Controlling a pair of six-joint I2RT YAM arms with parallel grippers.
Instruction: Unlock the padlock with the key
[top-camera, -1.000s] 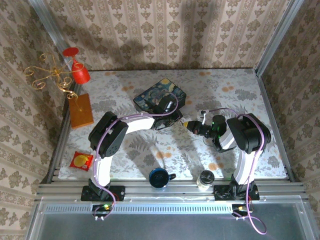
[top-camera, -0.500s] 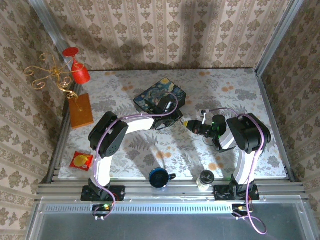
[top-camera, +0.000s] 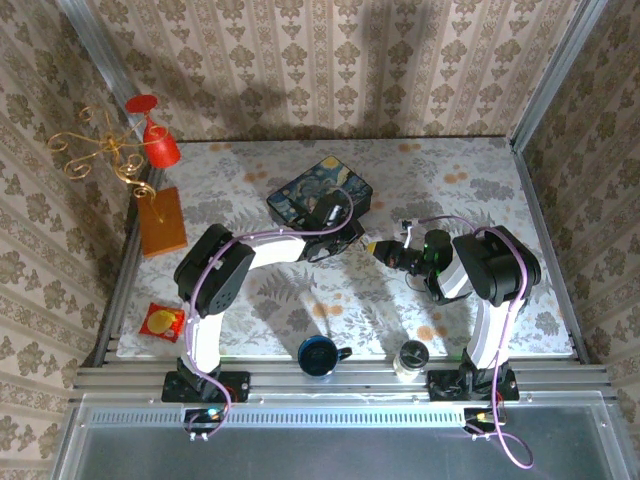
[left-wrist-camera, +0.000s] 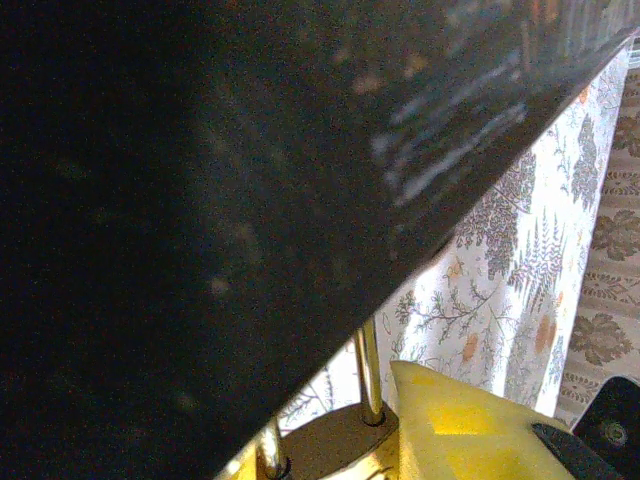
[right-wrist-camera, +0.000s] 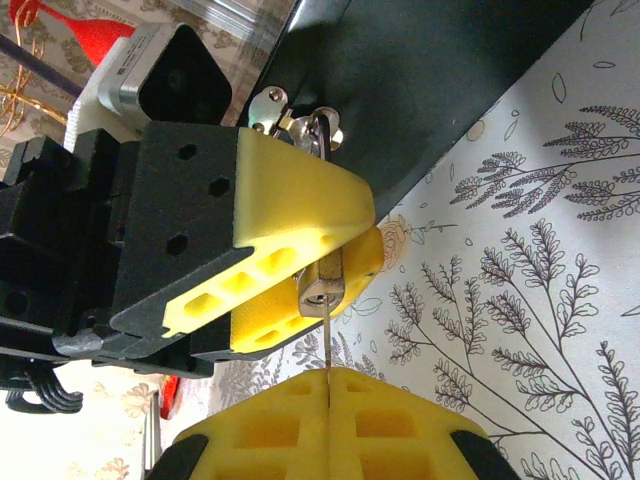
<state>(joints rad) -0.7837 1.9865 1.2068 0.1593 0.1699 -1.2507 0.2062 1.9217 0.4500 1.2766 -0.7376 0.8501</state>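
The small brassy padlock (right-wrist-camera: 322, 285) hangs by its thin shackle (right-wrist-camera: 318, 130) from the clasp of the dark painted tin (top-camera: 318, 195). My left gripper (right-wrist-camera: 335, 262) is shut on the padlock's body, with yellow fingers (right-wrist-camera: 300, 190) on both sides. In the left wrist view the padlock's top (left-wrist-camera: 335, 440) and shackle (left-wrist-camera: 368, 375) sit beside one yellow finger (left-wrist-camera: 470, 430), under the tin's dark wall (left-wrist-camera: 200, 200). My right gripper (right-wrist-camera: 328, 378) is shut on the key. Its thin blade (right-wrist-camera: 327, 345) runs straight up to the keyhole in the padlock's bottom face; the key's head is hidden between the pads.
A blue mug (top-camera: 318, 355) and a small jar (top-camera: 411, 358) stand at the near edge between the arm bases. At the left are a gold candle holder with a red glass (top-camera: 150, 135), its wooden base (top-camera: 162, 220), and a red packet (top-camera: 160, 320).
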